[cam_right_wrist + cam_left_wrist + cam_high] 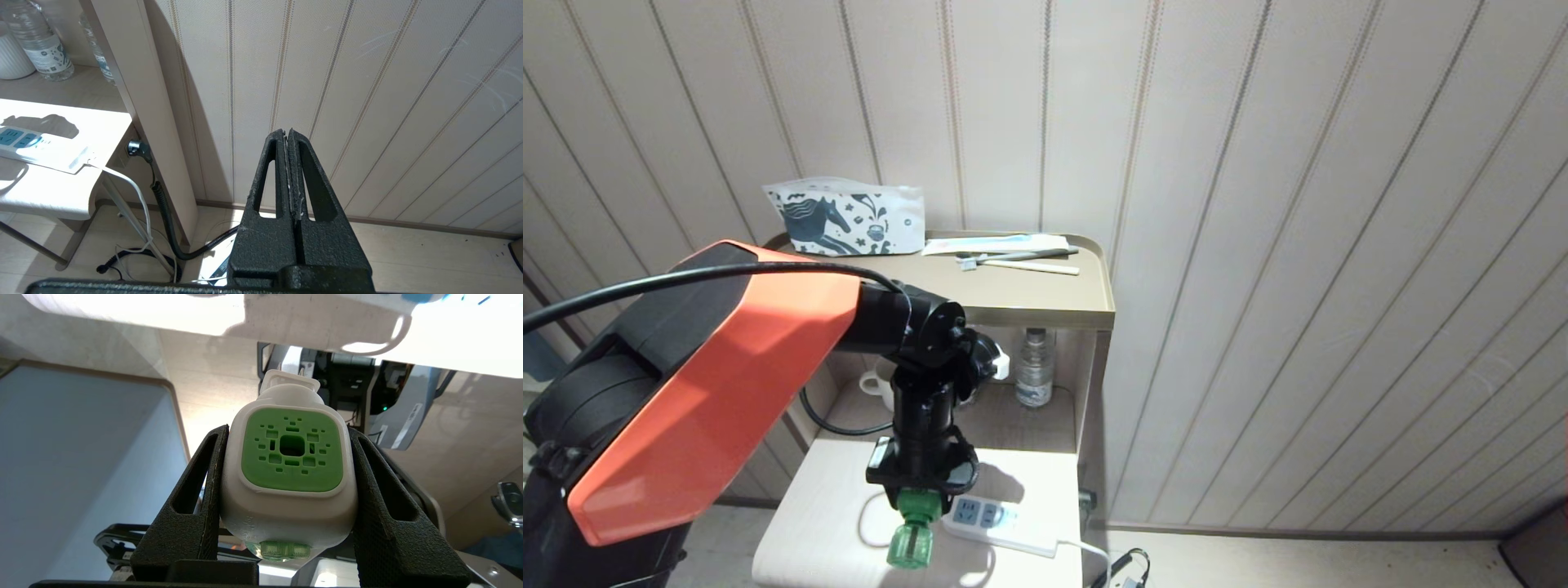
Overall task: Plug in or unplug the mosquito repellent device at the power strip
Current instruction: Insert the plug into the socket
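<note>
My left gripper is shut on the mosquito repellent device and holds it over the low white table, just left of the power strip. The green bottle hangs below the fingers toward the table's front. In the left wrist view the black fingers press both white sides of the mosquito repellent device. Its green vented face shows, and its two metal prongs stand bare in the air. The power strip lies flat with empty blue sockets. My right gripper is parked shut by the wall.
A bedside cabinet stands behind the low table, with a mug and a water bottle in its open shelf. A printed pouch and toothbrushes lie on top. Cords trail on the floor by the wall.
</note>
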{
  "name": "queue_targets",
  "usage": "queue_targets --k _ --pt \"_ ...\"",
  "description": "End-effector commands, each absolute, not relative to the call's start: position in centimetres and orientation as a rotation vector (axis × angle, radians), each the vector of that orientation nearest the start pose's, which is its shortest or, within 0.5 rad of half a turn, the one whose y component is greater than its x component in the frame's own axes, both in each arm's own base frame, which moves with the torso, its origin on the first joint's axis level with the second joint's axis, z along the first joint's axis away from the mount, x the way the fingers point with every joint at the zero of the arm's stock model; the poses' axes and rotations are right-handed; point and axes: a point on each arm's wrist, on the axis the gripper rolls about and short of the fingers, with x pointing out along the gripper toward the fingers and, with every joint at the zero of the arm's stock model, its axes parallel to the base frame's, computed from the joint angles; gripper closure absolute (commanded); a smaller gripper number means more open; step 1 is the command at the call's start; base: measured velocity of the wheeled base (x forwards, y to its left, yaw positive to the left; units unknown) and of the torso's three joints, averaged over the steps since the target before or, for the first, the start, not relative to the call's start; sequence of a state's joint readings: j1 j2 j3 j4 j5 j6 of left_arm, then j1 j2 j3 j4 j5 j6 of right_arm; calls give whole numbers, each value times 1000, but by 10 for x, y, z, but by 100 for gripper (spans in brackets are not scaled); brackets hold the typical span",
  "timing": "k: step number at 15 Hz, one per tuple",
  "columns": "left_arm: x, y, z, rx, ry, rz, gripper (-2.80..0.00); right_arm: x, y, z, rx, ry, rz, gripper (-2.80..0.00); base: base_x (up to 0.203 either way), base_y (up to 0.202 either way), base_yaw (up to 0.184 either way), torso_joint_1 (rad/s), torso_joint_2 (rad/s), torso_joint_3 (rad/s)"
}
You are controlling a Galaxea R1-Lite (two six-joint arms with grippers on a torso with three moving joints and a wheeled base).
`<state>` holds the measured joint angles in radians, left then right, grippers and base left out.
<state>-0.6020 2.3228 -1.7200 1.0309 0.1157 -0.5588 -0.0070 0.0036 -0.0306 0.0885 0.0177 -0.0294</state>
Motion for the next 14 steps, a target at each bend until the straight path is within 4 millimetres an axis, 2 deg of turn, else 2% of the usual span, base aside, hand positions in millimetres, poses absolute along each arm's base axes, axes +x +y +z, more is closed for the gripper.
queue_targets --k 1,4,9,14 --pt "319 -215 72 152 1580 83 0 -25 1 75 -28 61 13 0 0 0 0 0 0 0" --pt "325 -220 64 159 1581 75 0 -25 1 75 -30 61 12 0 0 0 0 0 0 0" --pt "333 -242 55 142 1547 50 0 -25 1 75 -28 61 13 0 0 0 0 0 0 0" --pt "341 -250 33 128 1564 98 0 -25 1 75 -30 61 12 0 0 0 0 0 0 0"
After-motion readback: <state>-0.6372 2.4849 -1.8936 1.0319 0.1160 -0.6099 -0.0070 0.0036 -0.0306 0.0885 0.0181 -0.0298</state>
